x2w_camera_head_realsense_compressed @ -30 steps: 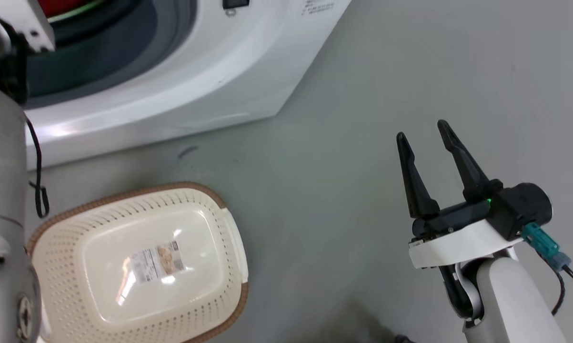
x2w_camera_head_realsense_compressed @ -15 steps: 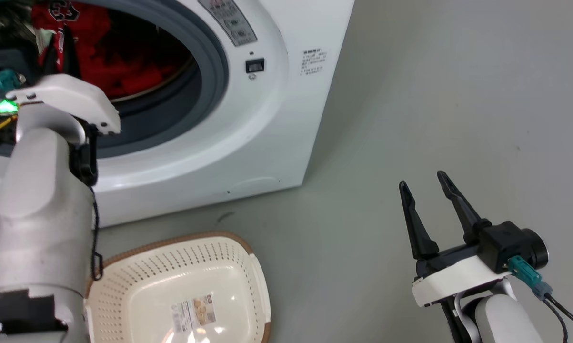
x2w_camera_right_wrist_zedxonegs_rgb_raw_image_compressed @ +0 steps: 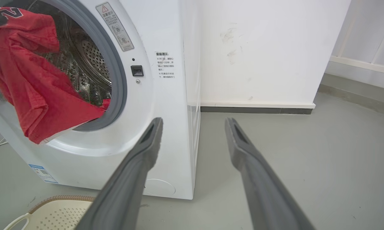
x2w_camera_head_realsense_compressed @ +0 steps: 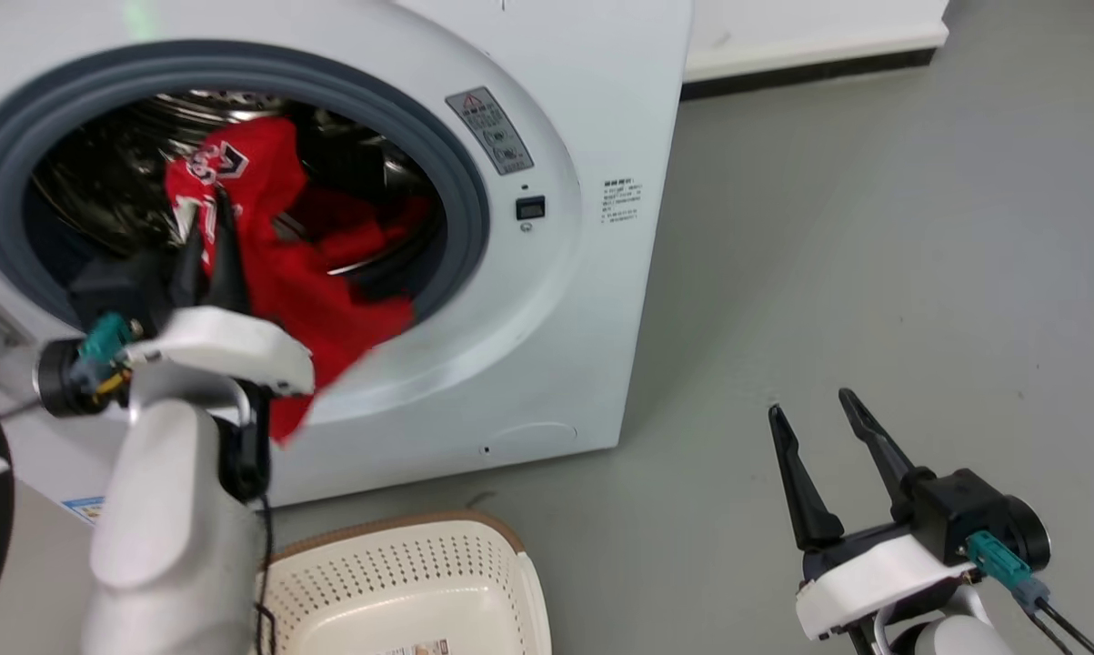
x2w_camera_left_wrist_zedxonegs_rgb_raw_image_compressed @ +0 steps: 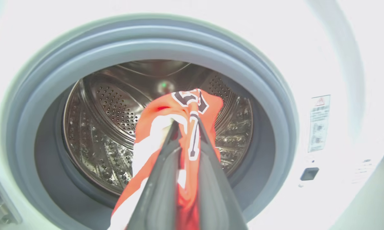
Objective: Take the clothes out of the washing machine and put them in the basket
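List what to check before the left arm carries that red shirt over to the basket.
1. Grip: left gripper is shut on the red shirt: ok.
2. Shirt out of the washing machine: its lower part drapes over the door ring: not ok.
3. Snag inside the drum: cannot tell.
4. Basket on the floor below the door opening, open side up: ok.
5. Right gripper open, off to the side over the floor: ok.
6. Drum emptied: another red piece lies inside: not ok.

Left pincer (x2w_camera_head_realsense_compressed: 210,220) seemingly pinches the red garment (x2w_camera_head_realsense_compressed: 324,305).
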`<state>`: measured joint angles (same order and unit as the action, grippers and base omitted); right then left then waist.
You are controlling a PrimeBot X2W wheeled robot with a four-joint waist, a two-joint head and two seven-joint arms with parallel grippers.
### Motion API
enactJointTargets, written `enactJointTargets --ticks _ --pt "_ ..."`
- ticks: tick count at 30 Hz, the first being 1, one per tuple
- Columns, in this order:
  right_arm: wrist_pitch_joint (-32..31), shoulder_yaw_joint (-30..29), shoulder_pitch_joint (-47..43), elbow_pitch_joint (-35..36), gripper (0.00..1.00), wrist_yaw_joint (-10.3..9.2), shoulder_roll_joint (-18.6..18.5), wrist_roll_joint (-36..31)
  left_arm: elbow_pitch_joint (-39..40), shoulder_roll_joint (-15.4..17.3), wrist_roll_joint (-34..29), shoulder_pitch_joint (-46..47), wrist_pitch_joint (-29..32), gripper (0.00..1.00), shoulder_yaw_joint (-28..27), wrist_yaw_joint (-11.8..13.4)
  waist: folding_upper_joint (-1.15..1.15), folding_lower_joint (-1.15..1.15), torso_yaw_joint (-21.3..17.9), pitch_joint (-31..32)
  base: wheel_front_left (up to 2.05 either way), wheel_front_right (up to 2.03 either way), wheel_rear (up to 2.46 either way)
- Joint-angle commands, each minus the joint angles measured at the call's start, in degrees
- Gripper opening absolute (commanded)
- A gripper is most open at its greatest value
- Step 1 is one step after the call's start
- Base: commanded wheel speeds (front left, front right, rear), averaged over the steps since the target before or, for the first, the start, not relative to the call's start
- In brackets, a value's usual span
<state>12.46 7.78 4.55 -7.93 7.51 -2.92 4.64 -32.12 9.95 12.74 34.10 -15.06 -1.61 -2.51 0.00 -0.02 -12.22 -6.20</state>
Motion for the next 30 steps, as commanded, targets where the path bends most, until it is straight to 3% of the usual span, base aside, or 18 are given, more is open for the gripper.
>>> enactJointTargets --ticks 1,8,16,23,30 --pt "-0.56 -0.29 -1.34 0.41 1.00 -0.04 0.08 -0.17 3.49 -1.64 0.72 -3.51 -0.15 0.00 0.01 0.11 0.00 0.02 1.12 2.36 0.00 0.00 0.00" --pt "-2.06 -0.89 -3.87 1.59 1.00 -0.04 0.08 -1.00 17.57 -4.02 2.46 -15.20 2.83 0.00 1.20 0.67 0.00 0.02 2.49 5.59 0.00 0.00 0.00" --pt "-3.38 -1.26 -6.21 3.73 1.00 -0.04 0.08 -1.67 32.45 -5.68 2.75 -34.16 9.69 0.00 4.20 4.52 0.00 0.02 3.64 6.74 0.00 0.00 0.00" --pt "-3.60 -1.26 -4.80 5.34 1.00 -0.04 0.08 -1.40 27.05 -6.33 4.80 -42.45 10.78 0.00 6.52 5.49 0.00 0.02 4.99 2.92 0.00 0.00 0.00" --pt "-2.83 -0.48 -1.54 5.80 1.00 -0.04 0.08 -1.17 10.89 -6.62 7.66 -35.91 7.31 0.00 6.53 4.00 0.00 0.02 5.35 -4.97 0.00 0.00 0.00"
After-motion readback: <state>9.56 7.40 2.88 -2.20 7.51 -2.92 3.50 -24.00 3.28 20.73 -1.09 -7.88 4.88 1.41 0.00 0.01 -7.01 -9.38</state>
